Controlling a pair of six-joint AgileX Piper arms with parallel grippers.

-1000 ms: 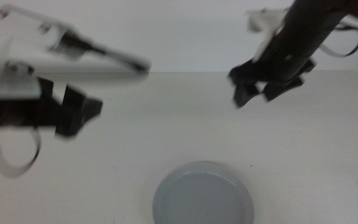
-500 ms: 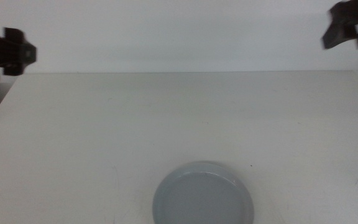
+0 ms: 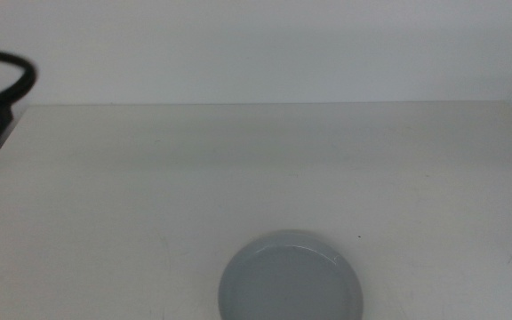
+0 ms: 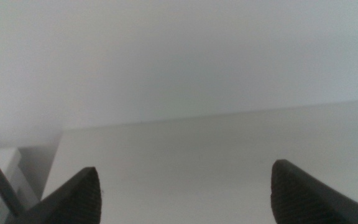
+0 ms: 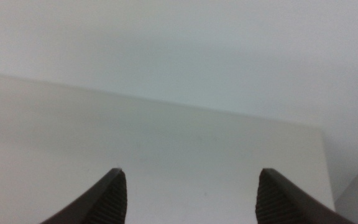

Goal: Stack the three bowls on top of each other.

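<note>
A light grey bowl [image 3: 290, 278] sits on the white table [image 3: 265, 151] at the near edge, a little right of centre, its lower rim cut off by the picture. Only this top bowl shows; I cannot tell whether others lie under it. Only part of the left arm appears in the middle view, at the left edge. In the left wrist view my left gripper [image 4: 185, 180] is open with nothing between its jaws, above bare table near the table's edge. In the right wrist view my right gripper [image 5: 191, 180] is open as well and holds nothing. No bowl shows in either wrist view.
A dark cable [image 3: 7, 84] loops in at the far left edge beside the table's left side. A pale wall [image 3: 265, 44] rises behind the table's far edge.
Both arms have pulled back from over the table, the left one leftward and the right one up to the right and out of the middle view. The grey bowl has not moved.
</note>
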